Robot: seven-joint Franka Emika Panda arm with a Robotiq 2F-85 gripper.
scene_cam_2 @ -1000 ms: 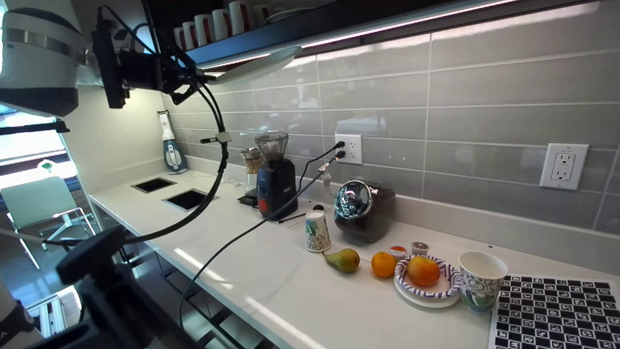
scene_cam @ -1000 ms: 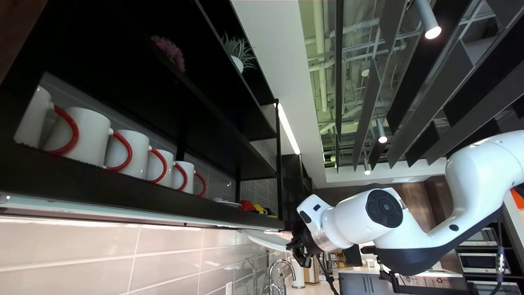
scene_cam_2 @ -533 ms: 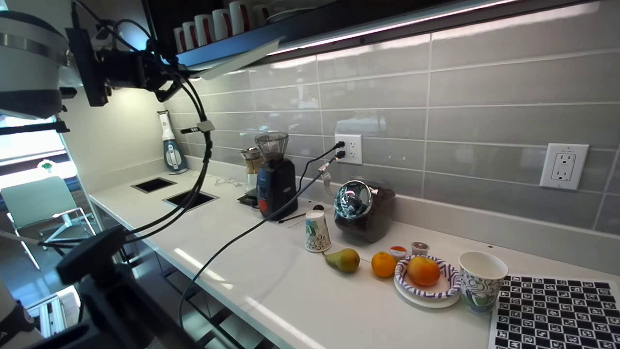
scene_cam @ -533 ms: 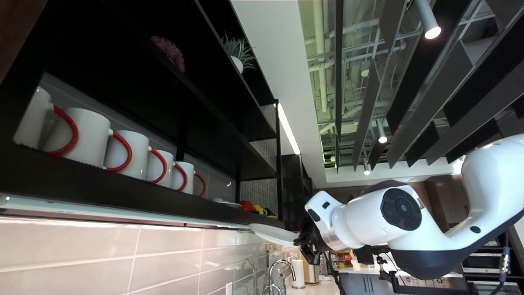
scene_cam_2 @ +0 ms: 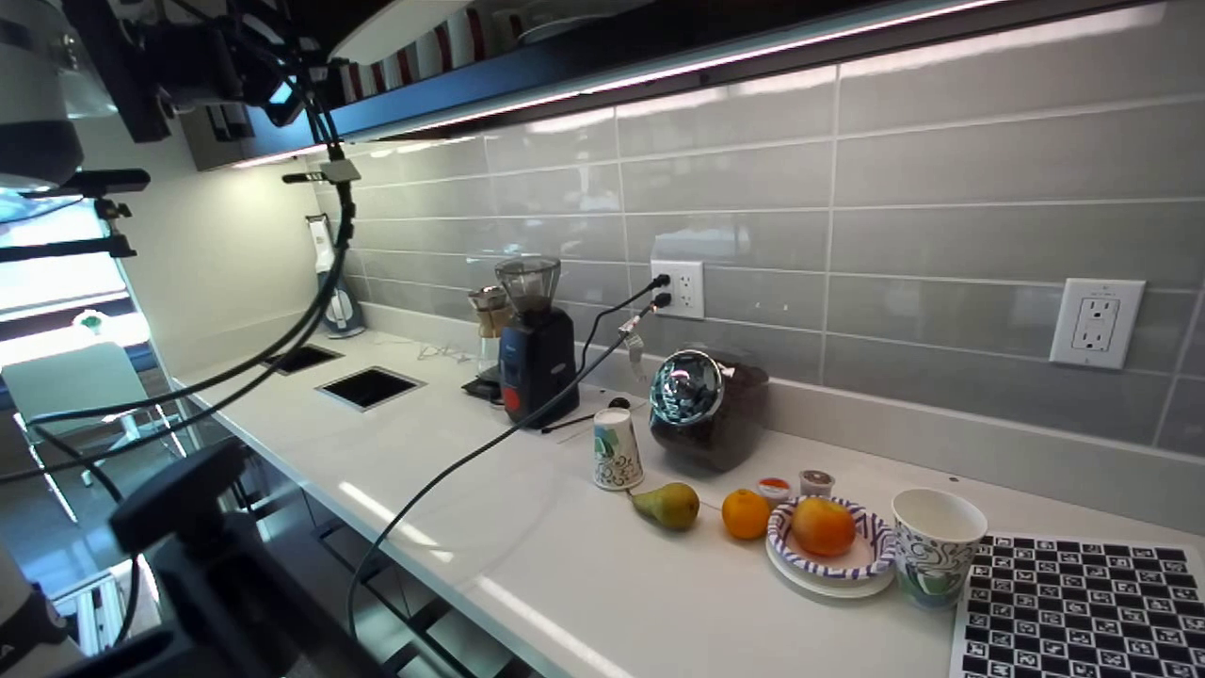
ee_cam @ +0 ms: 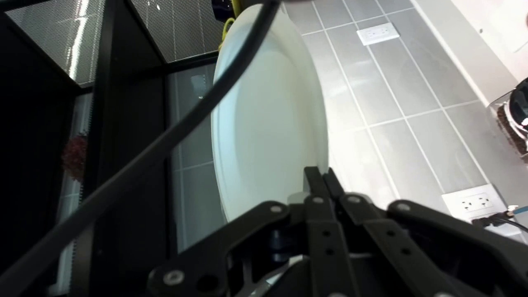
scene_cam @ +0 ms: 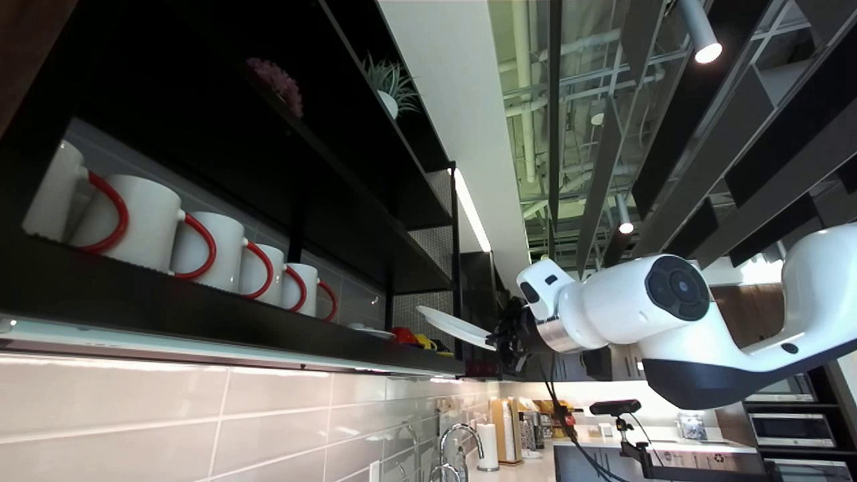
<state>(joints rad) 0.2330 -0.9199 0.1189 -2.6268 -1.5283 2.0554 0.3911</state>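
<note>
A white plate (scene_cam: 455, 327) is held by its rim, with my gripper (scene_cam: 497, 341) shut on it. In an exterior view it hangs tilted beside the end of the black shelf (scene_cam: 281, 338), its free edge raised. The wrist view has the plate (ee_cam: 268, 111) reaching away from my gripper (ee_cam: 324, 175), whose fingertips pinch its near right edge. Only part of the plate (scene_cam_2: 405, 33) shows at the top of an exterior view, in front of the mugs. White mugs (scene_cam: 209, 249) with red handles line the shelf. Past them lie a flat white dish (scene_cam: 369, 331) and a red item (scene_cam: 404, 335).
Below the shelf, a counter (scene_cam_2: 527, 556) bears a coffee grinder (scene_cam_2: 538, 363), a dark jar (scene_cam_2: 720, 414), paper cups, a pear (scene_cam_2: 668, 507), an orange (scene_cam_2: 746, 514) and a bowl with fruit. A black cable (ee_cam: 173, 136) crosses the wrist view. Another shelf (scene_cam: 348, 194) runs above the mugs.
My gripper has risen with the plate, from below the lower shelf to about its level or higher. It has also drawn back from the wall, and the plate tilts more.
</note>
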